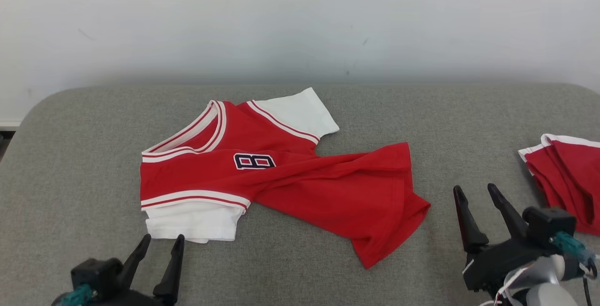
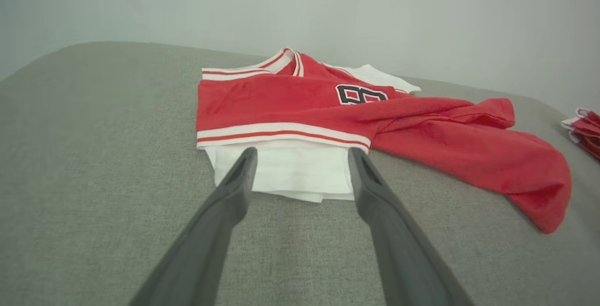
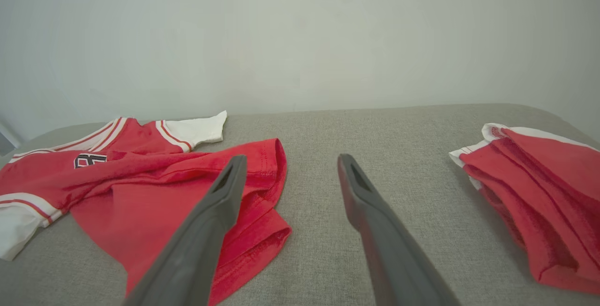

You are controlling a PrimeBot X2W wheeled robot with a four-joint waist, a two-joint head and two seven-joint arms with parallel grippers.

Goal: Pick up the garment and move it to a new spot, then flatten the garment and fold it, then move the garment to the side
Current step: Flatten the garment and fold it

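Note:
The garment is a red jersey with white sleeves, striped trim and a dark number 8, lying crumpled and partly twisted in the middle of the grey padded surface. Its hem trails toward the right. My left gripper stands open at the lower left, just short of the white sleeve, holding nothing. My right gripper is open at the lower right, a little to the right of the jersey's hem, also with nothing between its fingers.
A second red and white garment lies bunched at the right edge, close beside my right gripper; it also appears in the right wrist view. A pale wall rises behind the surface, whose corners are rounded.

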